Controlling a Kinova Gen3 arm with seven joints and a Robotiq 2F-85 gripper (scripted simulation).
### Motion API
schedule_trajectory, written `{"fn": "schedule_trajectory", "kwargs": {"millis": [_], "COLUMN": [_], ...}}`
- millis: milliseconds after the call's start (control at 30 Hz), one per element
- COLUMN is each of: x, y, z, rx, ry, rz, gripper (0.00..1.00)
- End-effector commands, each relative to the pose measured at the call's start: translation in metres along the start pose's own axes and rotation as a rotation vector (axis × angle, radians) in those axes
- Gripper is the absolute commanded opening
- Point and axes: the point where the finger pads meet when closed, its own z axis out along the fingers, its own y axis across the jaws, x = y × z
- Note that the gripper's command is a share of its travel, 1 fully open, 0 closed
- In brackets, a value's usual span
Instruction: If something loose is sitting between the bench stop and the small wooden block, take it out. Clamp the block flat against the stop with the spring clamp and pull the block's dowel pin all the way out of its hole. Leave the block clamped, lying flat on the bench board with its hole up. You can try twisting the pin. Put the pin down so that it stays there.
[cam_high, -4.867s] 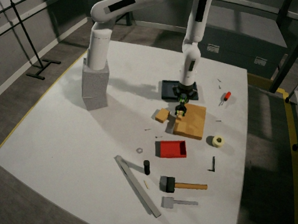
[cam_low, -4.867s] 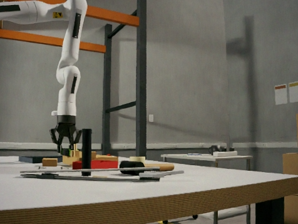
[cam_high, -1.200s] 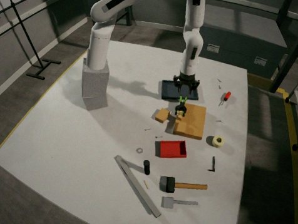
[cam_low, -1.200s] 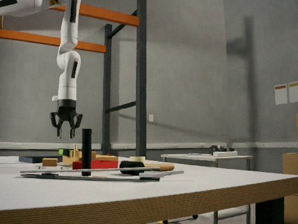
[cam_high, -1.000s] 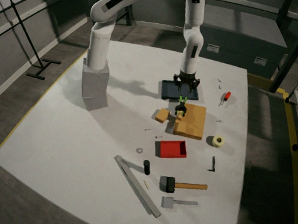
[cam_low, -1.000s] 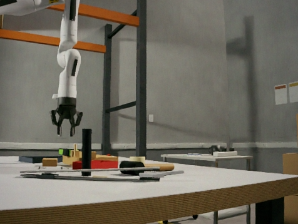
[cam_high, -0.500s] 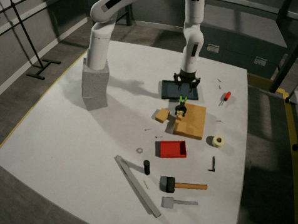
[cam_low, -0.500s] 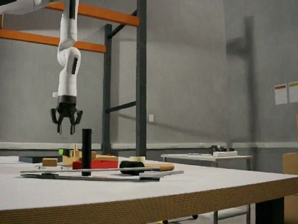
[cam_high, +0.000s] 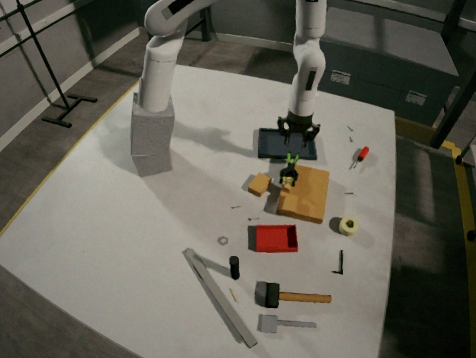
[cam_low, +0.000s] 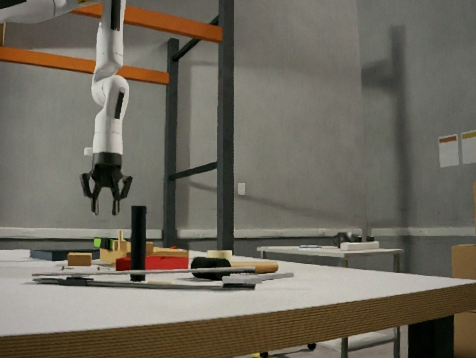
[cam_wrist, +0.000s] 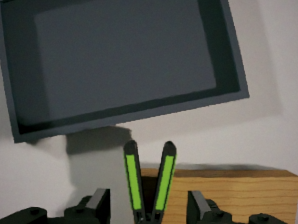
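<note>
- White table (cam_high: 125, 240) (cam_low: 280, 305) is filling the foreground, grey walls standing behind; yellow line is running along its left edge in the top view.
- Dowel pin (cam_low: 120, 235) is standing upright in the exterior view, at the small wooden block (cam_high: 287, 184) (cam_low: 120, 246); depth in hole: cannot tell.
- Block is sitting at a corner of the bench board (cam_high: 311, 192) (cam_low: 172, 251) (cam_wrist: 235, 195), spring clamp (cam_high: 288, 173) (cam_low: 105, 243) (cam_wrist: 133, 182) gripping there; flatness against the stop: cannot tell.
- Clamp's green-faced handles are pointing toward the dark tray (cam_high: 282, 142) (cam_low: 52, 255) (cam_wrist: 125, 55).
- Gripper (cam_high: 296, 144) (cam_low: 106, 214) (cam_wrist: 148, 206) is hanging above, fingers about half open, holding nothing.
- Loose wooden piece (cam_high: 259, 185) (cam_low: 79, 259) is lying beside the board, apart from it.
- Red bin (cam_high: 276, 238) (cam_low: 152, 263) is sitting near the board, tape roll (cam_high: 346, 228) (cam_low: 219, 254) off to one side.
- Labels (cam_high: 340, 77) are showing on grey cabinets, sheets (cam_low: 448, 151) on the wall; writing too small.
- Open tabletop is stretching between robot pedestal (cam_high: 152, 142) and loose piece; a narrow strip is separating tray and board.

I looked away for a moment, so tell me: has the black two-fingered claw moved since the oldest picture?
Yes. In the exterior view, the black two-fingered claw has risen, now well above the green-handled black clamp.
</note>
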Motion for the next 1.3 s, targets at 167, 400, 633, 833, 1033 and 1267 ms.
{"fn": "schedule_trajectory", "kwargs": {"millis": [167,400,633,833,1033,1267], "x": [0.0,0.0,0.0,-0.0003,-0.0008,-0.0027], "y": [0.0006,0.0006,0.0006,0.0004,0.0001,-0.0009], "z": [-0.0005,-0.0005,-0.0005,-0.0005,-0.0004,-0.0002], "rx": [-0.001,-0.001,-0.001,-0.001,0.0,0.004], "ry": [0.0,0.0,0.0,0.0,0.0,0.001], "rz": [0.0,0.0,0.0,-0.005,-0.014,-0.047], "gripper": [0.54,0.54,0.54,0.54,0.54,0.54]}}
